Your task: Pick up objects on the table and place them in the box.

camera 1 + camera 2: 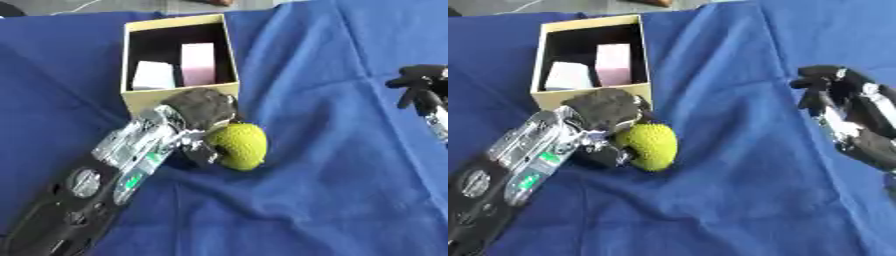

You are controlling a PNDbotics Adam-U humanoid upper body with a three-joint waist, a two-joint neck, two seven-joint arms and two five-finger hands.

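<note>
Left eye view: left hand (203,111) and green ball (238,146) against box (140,102).

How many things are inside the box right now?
2: a white block at the box's left side and a pink block upright beside it, toward the middle. The left hand covers the near rim, so more may be hidden.

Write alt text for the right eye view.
The robot's left hand is curled round a yellow-green knobbly ball on a blue cloth, just in front of an open box holding a white block and a pink block. The right hand hovers at the right, holding nothing.
</note>
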